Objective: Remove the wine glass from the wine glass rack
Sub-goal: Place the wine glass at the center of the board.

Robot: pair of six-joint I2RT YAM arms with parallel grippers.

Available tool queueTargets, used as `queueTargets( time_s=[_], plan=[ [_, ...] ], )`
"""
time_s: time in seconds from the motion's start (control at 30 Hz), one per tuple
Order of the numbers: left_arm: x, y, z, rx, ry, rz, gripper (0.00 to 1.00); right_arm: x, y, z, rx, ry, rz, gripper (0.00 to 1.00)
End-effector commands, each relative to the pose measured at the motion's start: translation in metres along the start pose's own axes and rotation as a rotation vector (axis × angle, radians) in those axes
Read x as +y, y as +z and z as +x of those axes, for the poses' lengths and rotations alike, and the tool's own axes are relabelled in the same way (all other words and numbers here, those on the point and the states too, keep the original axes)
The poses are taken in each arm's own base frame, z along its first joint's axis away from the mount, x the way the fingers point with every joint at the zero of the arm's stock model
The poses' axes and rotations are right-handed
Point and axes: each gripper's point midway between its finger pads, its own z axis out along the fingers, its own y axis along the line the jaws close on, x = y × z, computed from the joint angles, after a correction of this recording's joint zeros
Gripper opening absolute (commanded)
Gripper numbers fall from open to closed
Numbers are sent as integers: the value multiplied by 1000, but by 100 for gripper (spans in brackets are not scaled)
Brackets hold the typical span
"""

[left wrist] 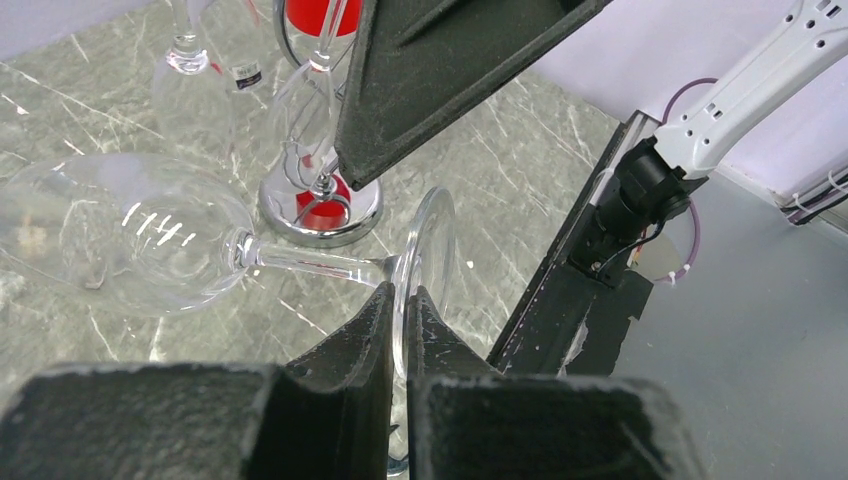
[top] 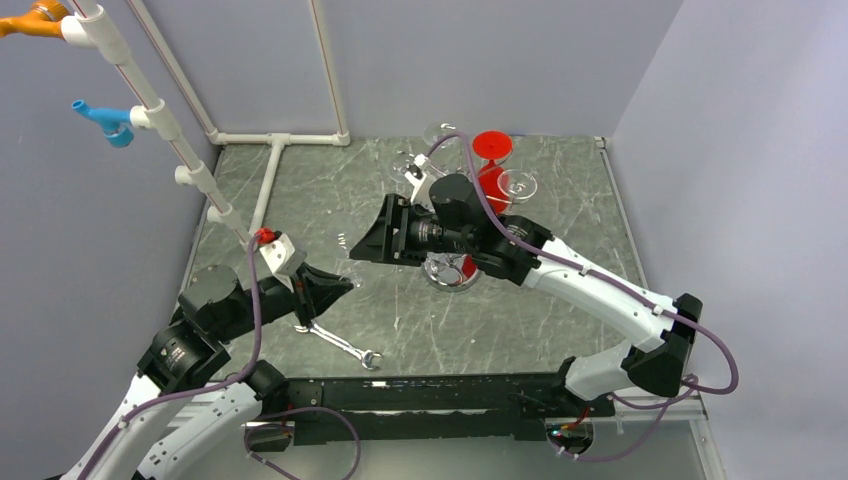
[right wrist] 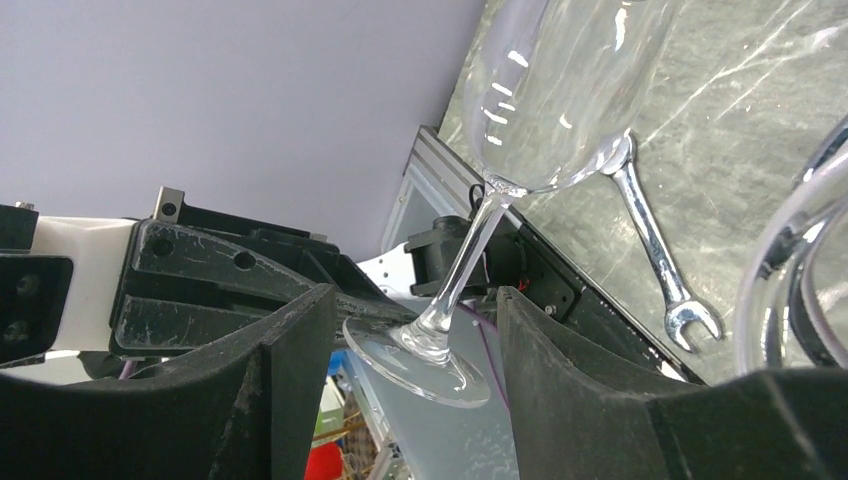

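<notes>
The left gripper (left wrist: 402, 297) was clamped edge-on onto the rim of the wine glass's foot, both fingers pressed against the disc. The wine glass (left wrist: 130, 235) lay on its side with the stem roughly level. It was off the wine glass rack (left wrist: 320, 205) and just to the left of the rack's shiny round base, with the bowl pointing away from the left gripper.

The right gripper (right wrist: 410, 300) stood with its fingers spread, one on either side of the stem and foot. Whether either finger touched the glass could not be told. The right arm reached across above the rack's base.

A red glass (top: 492, 147) hung at the far side of the rack. A silver wrench (top: 345, 343) lay flat on the marbled table (top: 300, 190), left of the rack and nearer the arm bases.
</notes>
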Motion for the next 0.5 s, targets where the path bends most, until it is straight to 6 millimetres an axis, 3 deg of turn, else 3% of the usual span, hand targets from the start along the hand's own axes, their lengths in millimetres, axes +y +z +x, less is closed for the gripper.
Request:
queueTargets(
  time_s=[0.0,0.47],
  plan=[
    [-10,-8,-32,-108,77,31,0,7,-6,-4,-19,4,15,62],
    [-18,-14,-35,-129,96,65,0,17,-16,2,-35,-5,27,62]
  ],
)
